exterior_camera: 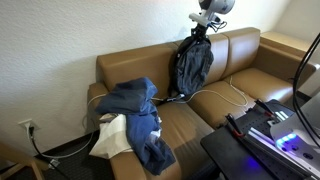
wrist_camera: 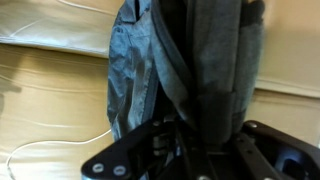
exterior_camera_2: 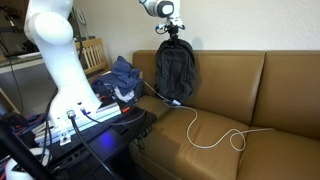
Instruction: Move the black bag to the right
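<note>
A black bag (exterior_camera: 190, 68) hangs by its top handle from my gripper (exterior_camera: 201, 31) over the brown couch's backrest. In an exterior view the bag (exterior_camera_2: 175, 70) dangles below the gripper (exterior_camera_2: 172, 31), its bottom near the seat cushion. In the wrist view the bag (wrist_camera: 190, 60) fills the middle of the frame, dark grey fabric with straps, and the gripper (wrist_camera: 195, 150) is shut on its handle.
A brown leather couch (exterior_camera: 250, 85) holds a pile of blue clothes (exterior_camera: 135, 105) and a white cloth (exterior_camera: 112, 138). A white cable (exterior_camera_2: 205, 130) loops across the seat. A black table with electronics (exterior_camera_2: 80, 125) stands in front. The robot base (exterior_camera_2: 70, 105) is nearby.
</note>
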Controlling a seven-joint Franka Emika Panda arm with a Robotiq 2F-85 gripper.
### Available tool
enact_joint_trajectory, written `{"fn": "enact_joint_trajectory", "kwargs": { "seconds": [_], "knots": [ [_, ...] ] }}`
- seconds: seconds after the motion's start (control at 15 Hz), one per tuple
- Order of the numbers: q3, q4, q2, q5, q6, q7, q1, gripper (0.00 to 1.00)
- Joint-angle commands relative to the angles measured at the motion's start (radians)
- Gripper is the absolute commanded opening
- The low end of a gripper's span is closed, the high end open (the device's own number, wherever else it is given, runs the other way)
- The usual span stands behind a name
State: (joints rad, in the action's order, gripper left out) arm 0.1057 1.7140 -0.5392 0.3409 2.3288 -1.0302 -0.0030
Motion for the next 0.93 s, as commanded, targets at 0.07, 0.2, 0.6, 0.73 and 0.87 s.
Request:
{"fn": "enact_joint_trajectory", "kwargs": {
  "seconds": [0.07, 0.2, 0.6, 0.73, 0.87],
  "knots": [
    [0.031, 0.092, 0.181, 0.014, -0.073, 0.063, -0.105, 0.04],
    [0.068, 0.047, 0.192, 0.006, -0.144, 0.076, -0.157, 0.04],
    [0.167, -0.275, 0.026, 0.000, -0.506, 0.164, -0.344, 0.04],
    [0.177, -0.376, -0.069, -0.023, -0.585, 0.216, -0.390, 0.04],
    [0.175, -0.471, -0.185, -0.066, -0.608, 0.232, -0.403, 0.04]
  ]
}}
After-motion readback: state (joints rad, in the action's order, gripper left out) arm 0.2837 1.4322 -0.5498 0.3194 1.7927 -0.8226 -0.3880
